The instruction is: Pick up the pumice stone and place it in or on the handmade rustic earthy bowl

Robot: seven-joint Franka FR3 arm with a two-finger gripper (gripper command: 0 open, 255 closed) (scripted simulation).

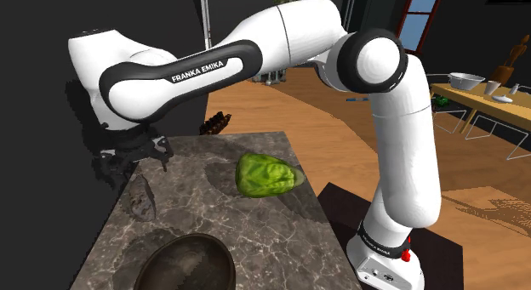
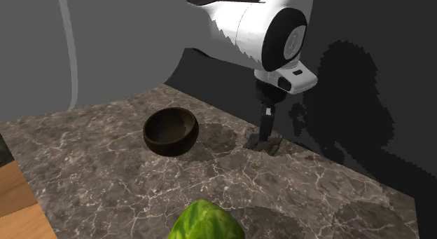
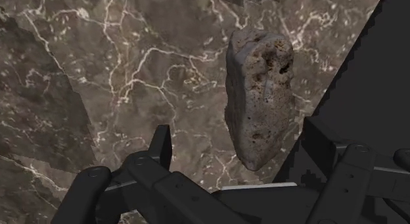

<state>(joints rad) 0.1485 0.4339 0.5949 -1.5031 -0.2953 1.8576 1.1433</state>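
Shoulder view, left-centre: gripper (image 1: 140, 165) above pumice stone (image 3: 259, 98) — fingers spread, holding nothing. Stone ahead in the gap, off-centre toward one finger — long axis crosswise to closing.

Under the gripper (image 2: 266, 132), a dark marble counter (image 1: 255, 237) with pale veins. On it, well apart from the gripper, a green, lumpy, lettuce-like head (image 1: 268, 175). Far beyond, across a wooden floor (image 1: 340, 144), a table (image 1: 476, 99) with a white bowl (image 1: 466, 80).
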